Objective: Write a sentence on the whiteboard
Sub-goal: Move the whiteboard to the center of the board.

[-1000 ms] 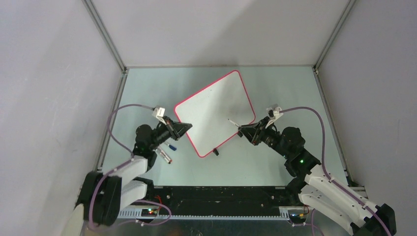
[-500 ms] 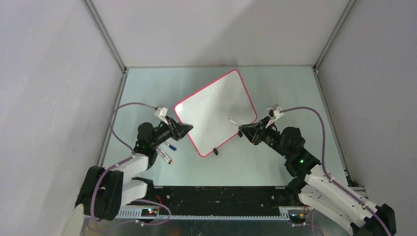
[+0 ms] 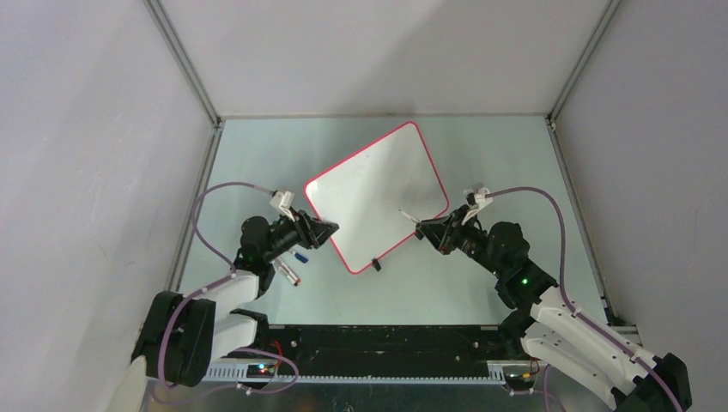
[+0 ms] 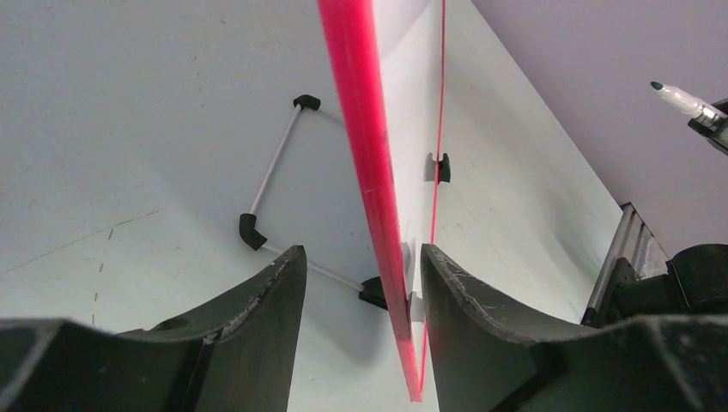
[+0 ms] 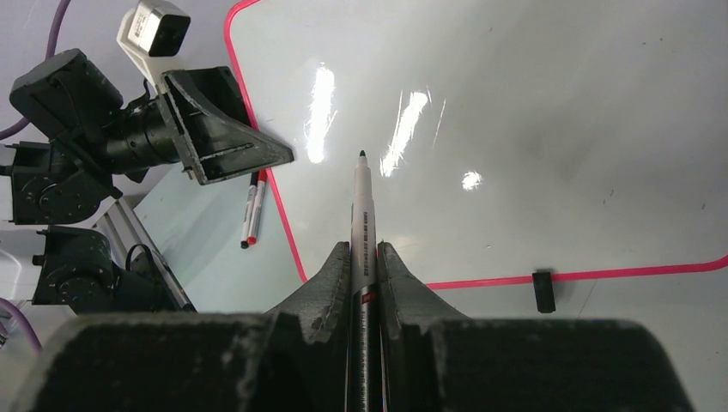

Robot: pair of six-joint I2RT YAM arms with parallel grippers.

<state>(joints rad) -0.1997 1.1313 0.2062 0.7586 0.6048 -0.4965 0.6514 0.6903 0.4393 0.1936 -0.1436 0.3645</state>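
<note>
- The pale green surface (image 3: 257, 154) carries everything. It looks smooth, so a board pushed sideways on it will probably slide.
- The large, glossy white, round-cornered rectangular whiteboard (image 3: 373, 193) with a thin red-pink rim lies skewed in the middle of the surface, between the two arms. No writing shows on it, so the sentence is not yet begun. Start at one end of the blank face to leave room for the whole line.
- The left tool (image 3: 326, 228) straddles the board's near-left rim. Its jaws stand apart, one on each side, and do not pinch the rim. It would be best to close them on the rim, or otherwise brace the board, before any pen pressure arrives.
- The right tool (image 3: 422, 228) is clamped together on the pen and sits at the board's near-right edge. Lower it slowly and stop at first contact.
- The slim white marker pen (image 5: 364, 215) with its dark, uncapped tip points out over the board and appears to be well above the face, not touching. Light, even pressure should mark well, while a hard push may skid the board or splay the tip.
- Three spare pens (image 3: 292, 266) lie beside the left arm, off the board, and need no attention.
- The small black clip foot (image 3: 375, 264) sits on the near rim, so keep strokes away from it.
</note>
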